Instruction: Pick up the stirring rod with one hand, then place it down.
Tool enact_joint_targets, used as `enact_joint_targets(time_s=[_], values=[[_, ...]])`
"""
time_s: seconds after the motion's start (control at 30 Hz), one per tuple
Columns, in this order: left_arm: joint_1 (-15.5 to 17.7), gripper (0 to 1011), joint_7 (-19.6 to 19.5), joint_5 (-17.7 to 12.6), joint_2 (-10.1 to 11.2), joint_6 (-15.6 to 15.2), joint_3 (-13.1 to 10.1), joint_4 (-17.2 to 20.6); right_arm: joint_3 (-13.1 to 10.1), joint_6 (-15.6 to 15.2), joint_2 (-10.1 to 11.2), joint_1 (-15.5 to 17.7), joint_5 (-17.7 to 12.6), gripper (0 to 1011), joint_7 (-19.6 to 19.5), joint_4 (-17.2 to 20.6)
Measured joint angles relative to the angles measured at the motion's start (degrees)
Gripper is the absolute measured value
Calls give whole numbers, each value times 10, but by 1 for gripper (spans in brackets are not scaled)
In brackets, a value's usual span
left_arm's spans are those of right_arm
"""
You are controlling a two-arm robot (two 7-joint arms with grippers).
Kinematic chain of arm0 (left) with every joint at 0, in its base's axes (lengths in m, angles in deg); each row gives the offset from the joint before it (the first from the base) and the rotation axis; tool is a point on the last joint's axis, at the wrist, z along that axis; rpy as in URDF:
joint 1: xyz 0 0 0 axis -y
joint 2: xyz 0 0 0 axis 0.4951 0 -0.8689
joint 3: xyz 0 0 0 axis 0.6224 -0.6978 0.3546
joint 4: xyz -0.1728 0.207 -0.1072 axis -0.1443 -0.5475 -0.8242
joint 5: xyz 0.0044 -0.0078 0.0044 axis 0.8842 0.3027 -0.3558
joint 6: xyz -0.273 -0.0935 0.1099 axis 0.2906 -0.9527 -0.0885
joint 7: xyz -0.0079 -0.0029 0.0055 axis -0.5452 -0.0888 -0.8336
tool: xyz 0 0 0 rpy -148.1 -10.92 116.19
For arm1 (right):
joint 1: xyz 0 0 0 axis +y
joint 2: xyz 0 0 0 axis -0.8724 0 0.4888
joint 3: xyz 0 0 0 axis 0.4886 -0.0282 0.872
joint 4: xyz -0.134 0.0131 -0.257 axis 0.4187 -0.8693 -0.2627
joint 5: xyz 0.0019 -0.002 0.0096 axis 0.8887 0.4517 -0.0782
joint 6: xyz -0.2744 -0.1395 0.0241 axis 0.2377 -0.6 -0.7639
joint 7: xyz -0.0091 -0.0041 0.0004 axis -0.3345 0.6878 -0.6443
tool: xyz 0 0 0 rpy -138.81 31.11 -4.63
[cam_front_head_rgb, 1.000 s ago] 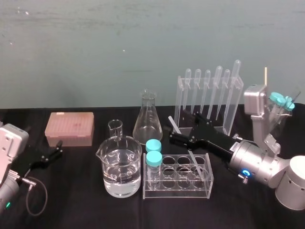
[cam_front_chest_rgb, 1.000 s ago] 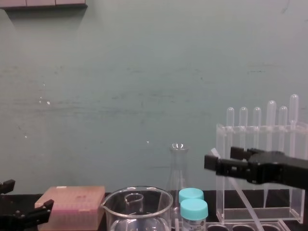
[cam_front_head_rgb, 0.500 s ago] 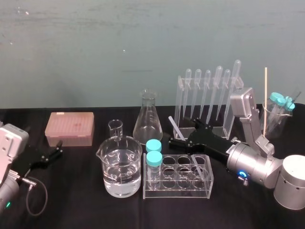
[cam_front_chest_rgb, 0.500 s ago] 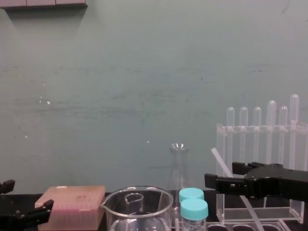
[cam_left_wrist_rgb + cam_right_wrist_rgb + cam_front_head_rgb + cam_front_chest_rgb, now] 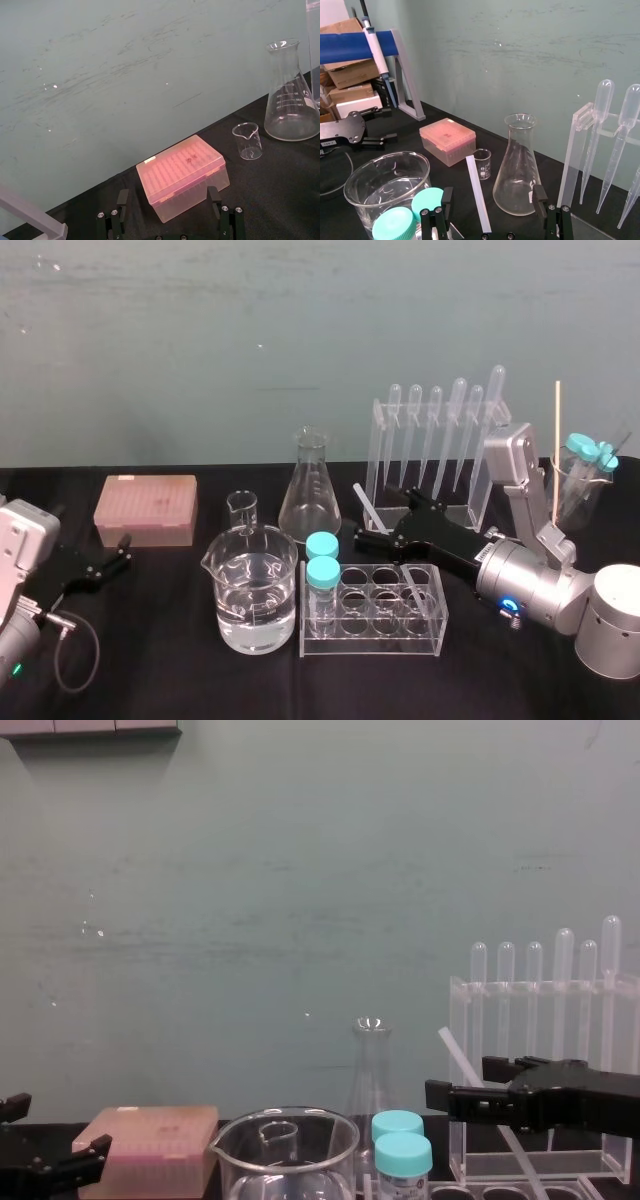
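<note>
Scuffed teal wall [image 5: 200, 340] backs a black tabletop [image 5: 160, 660] crowded with labware: a pink tip box [image 5: 147, 508], a water-filled beaker [image 5: 255, 590], an Erlenmeyer flask [image 5: 309, 495] and a clear pipette stand [image 5: 440, 440]. The right end effector [image 5: 493, 194] sits low behind a clear tube rack [image 5: 372, 632], fingers spread wide either side of the stirring rod [image 5: 475, 185] without touching it. The rod leans, its lower end in a rack well and its upper end toward the flask. The left end effector [image 5: 125, 548] rests with fingers spread at the tabletop's left edge, near the tip box. Cardboard boxes [image 5: 345, 65] are stacked beyond it.
</note>
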Motion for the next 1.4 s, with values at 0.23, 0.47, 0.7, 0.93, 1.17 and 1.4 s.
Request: enact_joint_targets(time_s=[0.23, 0.47, 0.7, 0.93, 1.17, 1.4], values=[[0, 1000, 0, 0, 0, 0, 0, 0, 0, 0, 0, 0, -1, 995, 1, 0], [0, 1000, 0, 0, 0, 0, 0, 0, 0, 0, 0, 0, -2, 804, 1, -1], [0, 1000, 0, 0, 0, 0, 0, 0, 0, 0, 0, 0, -2, 607, 2, -1], [0, 1000, 0, 0, 0, 0, 0, 0, 0, 1, 0, 0, -2, 392, 2, -1], [0, 1000, 0, 0, 0, 0, 0, 0, 0, 1, 0, 0, -2, 166, 2, -1], [0, 1000, 0, 0, 0, 0, 0, 0, 0, 1, 0, 0, -2, 70, 2, -1]])
